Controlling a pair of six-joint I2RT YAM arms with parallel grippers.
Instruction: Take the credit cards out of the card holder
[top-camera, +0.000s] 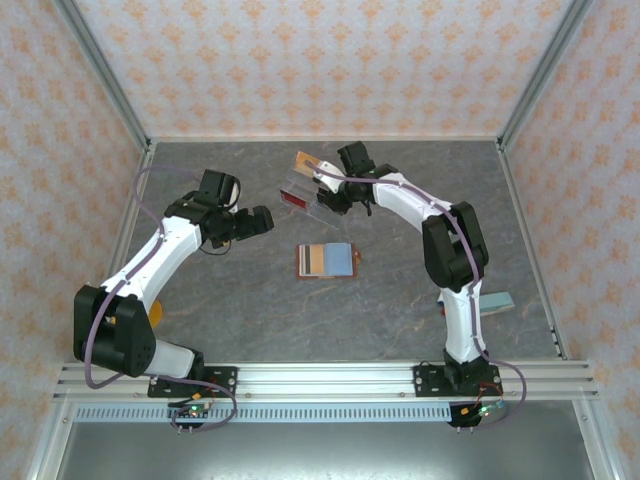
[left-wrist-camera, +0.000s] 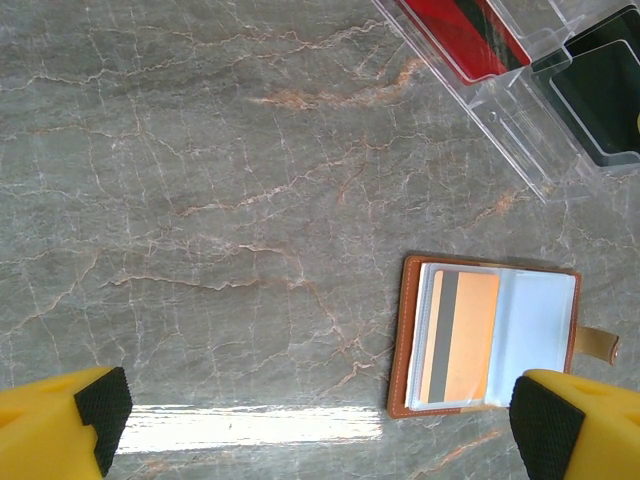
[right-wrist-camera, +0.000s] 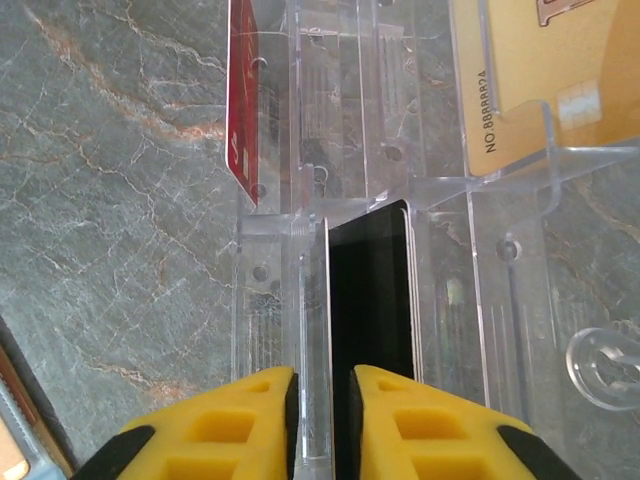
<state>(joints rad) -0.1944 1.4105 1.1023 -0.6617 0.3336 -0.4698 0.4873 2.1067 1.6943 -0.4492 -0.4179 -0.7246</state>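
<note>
Grey marble bench (top-camera: 250, 310). Right end effector (right-wrist-camera: 322, 395) around black card (right-wrist-camera: 370, 290) at clear rack slot (right-wrist-camera: 440, 185), pinching or not: cannot tell. Left end effector (left-wrist-camera: 322, 415) spread, ready for card holder (left-wrist-camera: 400, 340).

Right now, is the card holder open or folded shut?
Open. The card holder lies spread flat on the table, its clear sleeves facing up, with an orange card tucked in one of them.

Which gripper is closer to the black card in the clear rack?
Right. The right gripper straddles the near edge of the black card in the clear rack. The left gripper hangs open over the table, by the card holder.
</note>
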